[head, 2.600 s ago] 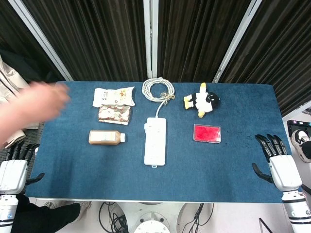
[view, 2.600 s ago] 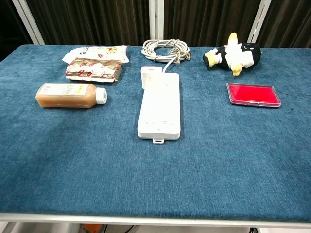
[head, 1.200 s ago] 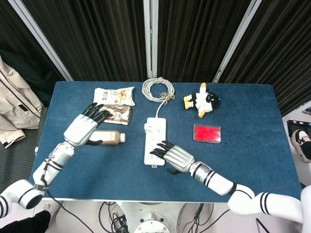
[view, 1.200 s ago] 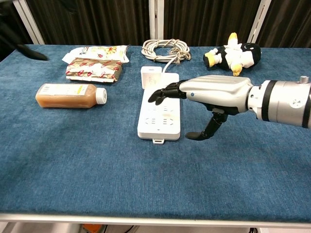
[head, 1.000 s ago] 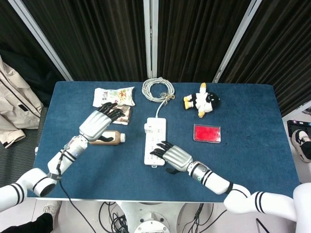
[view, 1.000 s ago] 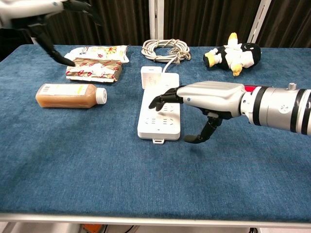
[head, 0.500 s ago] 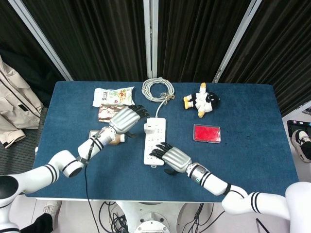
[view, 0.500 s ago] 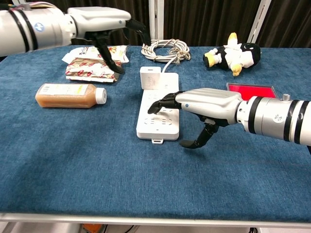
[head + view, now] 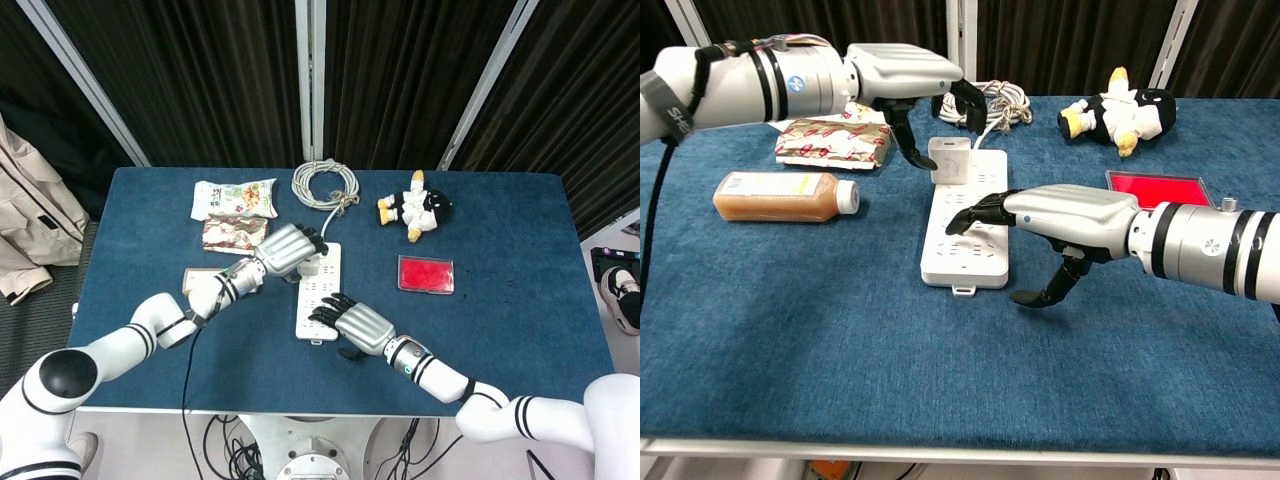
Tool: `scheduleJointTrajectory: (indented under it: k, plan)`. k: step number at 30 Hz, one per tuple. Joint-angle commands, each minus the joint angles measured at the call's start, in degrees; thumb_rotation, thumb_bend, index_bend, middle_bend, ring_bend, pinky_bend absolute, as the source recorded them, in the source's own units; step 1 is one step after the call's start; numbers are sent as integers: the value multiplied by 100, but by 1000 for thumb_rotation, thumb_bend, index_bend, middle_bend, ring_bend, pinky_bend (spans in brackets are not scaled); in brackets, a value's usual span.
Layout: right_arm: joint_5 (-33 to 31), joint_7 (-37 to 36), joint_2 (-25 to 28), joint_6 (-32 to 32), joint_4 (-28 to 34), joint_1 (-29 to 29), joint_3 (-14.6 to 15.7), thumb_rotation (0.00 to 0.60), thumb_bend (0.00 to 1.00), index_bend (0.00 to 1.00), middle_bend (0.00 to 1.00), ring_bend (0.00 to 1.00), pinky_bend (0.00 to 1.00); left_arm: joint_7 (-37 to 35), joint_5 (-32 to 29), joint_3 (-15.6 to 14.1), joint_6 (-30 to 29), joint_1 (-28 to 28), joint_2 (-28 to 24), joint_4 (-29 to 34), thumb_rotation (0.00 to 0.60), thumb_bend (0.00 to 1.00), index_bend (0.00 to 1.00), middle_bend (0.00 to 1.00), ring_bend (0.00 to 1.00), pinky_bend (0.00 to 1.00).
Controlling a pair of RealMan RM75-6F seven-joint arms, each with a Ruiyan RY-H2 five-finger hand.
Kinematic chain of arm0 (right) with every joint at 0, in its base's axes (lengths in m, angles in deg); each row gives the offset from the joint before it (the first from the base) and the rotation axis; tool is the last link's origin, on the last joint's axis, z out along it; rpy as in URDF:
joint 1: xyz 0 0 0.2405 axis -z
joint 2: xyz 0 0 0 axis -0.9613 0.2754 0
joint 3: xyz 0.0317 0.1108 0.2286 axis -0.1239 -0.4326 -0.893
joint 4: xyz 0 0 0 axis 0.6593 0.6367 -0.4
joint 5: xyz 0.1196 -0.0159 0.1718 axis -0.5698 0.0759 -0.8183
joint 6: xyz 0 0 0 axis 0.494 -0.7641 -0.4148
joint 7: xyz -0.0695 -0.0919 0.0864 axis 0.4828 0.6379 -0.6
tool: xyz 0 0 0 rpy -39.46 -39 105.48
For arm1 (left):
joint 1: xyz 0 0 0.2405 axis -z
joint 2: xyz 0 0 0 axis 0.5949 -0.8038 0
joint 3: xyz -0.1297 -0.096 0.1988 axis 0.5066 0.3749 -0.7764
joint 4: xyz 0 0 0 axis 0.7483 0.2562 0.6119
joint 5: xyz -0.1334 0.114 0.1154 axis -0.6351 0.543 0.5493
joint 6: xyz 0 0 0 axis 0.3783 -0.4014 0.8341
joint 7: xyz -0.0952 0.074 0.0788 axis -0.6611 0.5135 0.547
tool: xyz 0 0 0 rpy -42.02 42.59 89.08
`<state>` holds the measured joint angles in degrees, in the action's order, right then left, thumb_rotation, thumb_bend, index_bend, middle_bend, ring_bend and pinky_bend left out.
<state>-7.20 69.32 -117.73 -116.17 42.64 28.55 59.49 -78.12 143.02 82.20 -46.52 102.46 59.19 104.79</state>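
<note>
A white power strip lies in the middle of the blue table, with a white adapter standing in its far end. My left hand hovers over that adapter, fingers spread beyond it and the thumb hanging down beside its left face; no firm grip shows. My right hand rests its fingertips on the strip's near half, with the thumb held apart off the strip's right side.
A brown drink bottle lies on its side at left, with snack packets behind it. A coiled white cable lies at the back centre. A penguin plush and a red flat case lie at right.
A person's arm left the scene and both hands came in from the table's sides. My left hand swept right from the snack packets to the adapter; the right hand settled on the strip.
</note>
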Motion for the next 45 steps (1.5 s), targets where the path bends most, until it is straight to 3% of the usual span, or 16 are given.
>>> scheduleJointTrajectory:
  k: [1, 8, 16, 24, 30, 45]
  plan:
    - [-19, -1, -8, 12, -12, -16, 7, 600, 252, 145, 163, 0, 0, -277, 126, -178, -102, 174, 255, -396, 600, 212, 330, 310, 263, 403]
    - [-69, -4, -28, 40, -32, -66, 16, 600, 252, 145, 163, 0, 0, -494, 256, -448, -171, 350, 506, -901, 600, 223, 357, 325, 289, 418]
    - [-107, -40, -50, 82, -68, -118, 35, 600, 252, 145, 163, 0, 0, -479, 285, -696, -223, 373, 787, -1514, 600, 326, 414, 403, 405, 527]
    - [-138, -77, -68, 99, -109, -143, 60, 600, 252, 145, 165, 0, 0, -730, 297, -870, -447, 332, 998, -1988, 600, 419, 560, 606, 616, 700]
    - [-156, -118, -93, 132, -153, -168, 78, 600, 252, 145, 165, 0, 0, -978, 279, -963, -563, 294, 1126, -2253, 600, 457, 605, 680, 689, 816]
    - [-213, -156, -126, 158, -202, -182, 117, 600, 253, 145, 165, 0, 0, -1298, 138, -986, -885, 218, 1065, -2393, 600, 480, 623, 718, 718, 845]
